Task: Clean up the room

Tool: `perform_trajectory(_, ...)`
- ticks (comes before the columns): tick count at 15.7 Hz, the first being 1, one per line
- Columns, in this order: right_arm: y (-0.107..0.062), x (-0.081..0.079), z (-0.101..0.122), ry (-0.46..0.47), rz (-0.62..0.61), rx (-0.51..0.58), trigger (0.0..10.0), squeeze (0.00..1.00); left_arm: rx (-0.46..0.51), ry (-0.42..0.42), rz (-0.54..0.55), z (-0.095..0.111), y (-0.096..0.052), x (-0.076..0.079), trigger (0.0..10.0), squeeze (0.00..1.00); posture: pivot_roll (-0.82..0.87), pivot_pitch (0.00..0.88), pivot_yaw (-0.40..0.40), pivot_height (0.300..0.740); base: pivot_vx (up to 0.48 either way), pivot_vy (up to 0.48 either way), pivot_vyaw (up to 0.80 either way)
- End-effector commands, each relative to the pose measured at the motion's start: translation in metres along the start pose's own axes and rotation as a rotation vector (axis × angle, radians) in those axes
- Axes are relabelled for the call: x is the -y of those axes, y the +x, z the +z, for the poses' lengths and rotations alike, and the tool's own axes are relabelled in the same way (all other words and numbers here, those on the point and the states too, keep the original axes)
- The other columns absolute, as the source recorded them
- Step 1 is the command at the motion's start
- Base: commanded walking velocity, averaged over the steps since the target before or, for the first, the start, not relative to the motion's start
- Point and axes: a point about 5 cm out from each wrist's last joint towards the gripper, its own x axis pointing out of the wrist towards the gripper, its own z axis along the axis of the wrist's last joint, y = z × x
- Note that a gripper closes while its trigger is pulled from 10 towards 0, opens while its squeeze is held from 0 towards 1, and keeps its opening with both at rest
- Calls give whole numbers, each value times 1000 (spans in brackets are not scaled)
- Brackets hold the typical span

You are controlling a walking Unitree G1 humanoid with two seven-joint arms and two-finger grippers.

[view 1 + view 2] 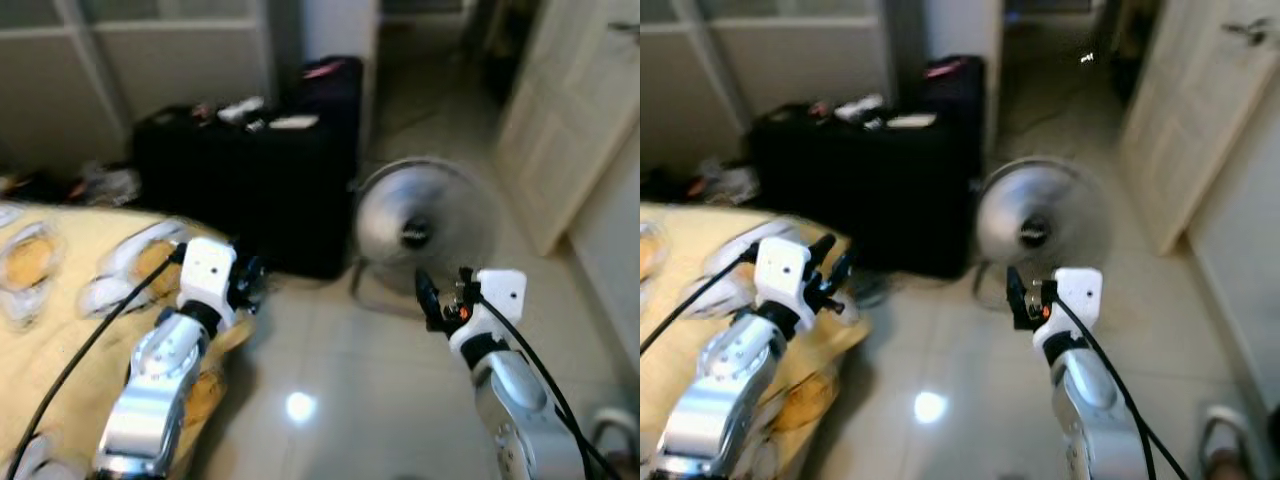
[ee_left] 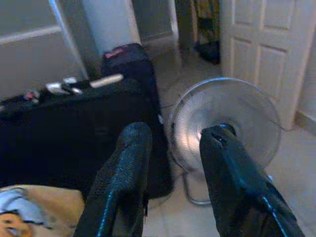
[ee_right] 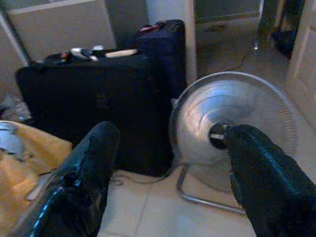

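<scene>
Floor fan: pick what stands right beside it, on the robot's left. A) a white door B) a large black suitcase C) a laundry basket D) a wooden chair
B: the floor fan stands on the tile floor right next to the large black suitcase, which lies toward the robot's left.
</scene>
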Motion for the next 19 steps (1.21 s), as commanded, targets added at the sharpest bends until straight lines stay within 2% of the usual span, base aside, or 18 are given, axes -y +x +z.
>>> perform_trajectory(1, 2, -3, 1, -1, 10, 3, 10000, 0, -9, 24, 27, 1, -4, -7, 10000, 0, 12, 0, 72, 740, 458, 0, 0)
perform_trajectory(3, 1, 3, 2, -3, -13, 9, 10000, 0, -7, 18, 13, 1, -1, -4, 10000, 0, -5, 0, 77, 740, 459, 0, 0)
perform_trajectory(7, -3, 3, 3, -80, 0, 32, 10000, 0, 0, 11, 35, -1, 0, -5, 10000, 0, -30, 0, 80, 740, 446, 0, 0)
perform_trajectory(13, -2, 14, 4, -90, -94, 56, 10000, 0, 24, 0, 41, 0, 0, -3, 10000, 0, -34, 0, 67, 740, 428, 0, 0)
perform_trajectory(14, -1, 19, 2, -95, -158, 46, 10000, 0, 30, -20, 109, -2, -1, -8, 10000, 0, -32, 0, 58, 740, 0, 0, 0)
perform_trajectory(16, -1, 26, 4, -128, -235, 71, 10000, 0, 31, 24, 229, -10, -10, -19, 10000, 0, -34, 0, 56, 740, 0, 0, 0)
perform_trajectory(19, -4, 30, 1, -140, -271, 57, 10000, 0, 31, 19, 228, -11, -11, -20, 10000, 0, -39, 0, 60, 740, 0, 0, 0)
